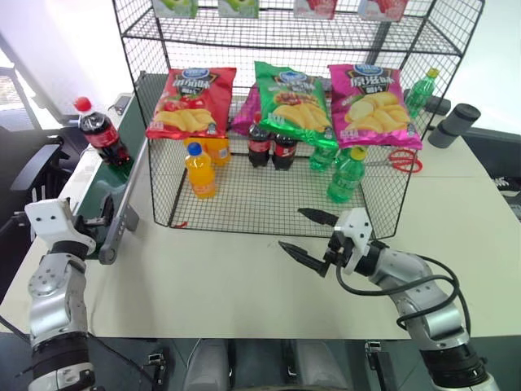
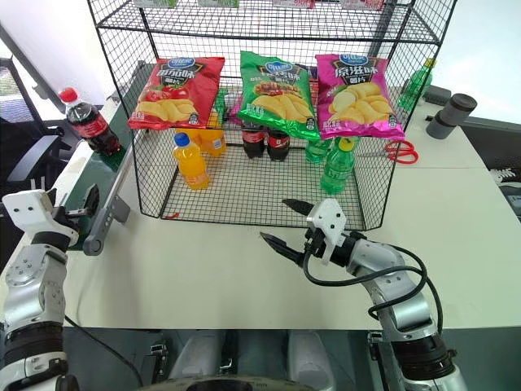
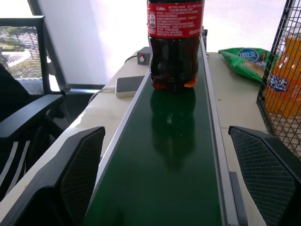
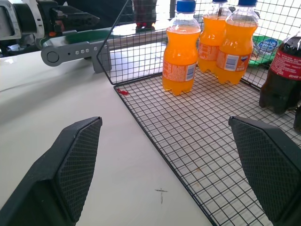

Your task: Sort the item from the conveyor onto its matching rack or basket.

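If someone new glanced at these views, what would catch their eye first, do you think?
Probably the three bright crisp bags hanging across the black wire rack, above orange, cola and green bottles on its floor. Next, the lone cola bottle upright on the green conveyor, with the open left gripper facing it.

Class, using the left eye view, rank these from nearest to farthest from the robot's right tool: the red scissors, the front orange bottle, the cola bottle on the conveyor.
Measured from the right tool:
1. Red scissors, behind the rack's right side.
2. Front orange bottle, on the rack floor, left part.
3. Cola bottle, standing on the conveyor, far left.
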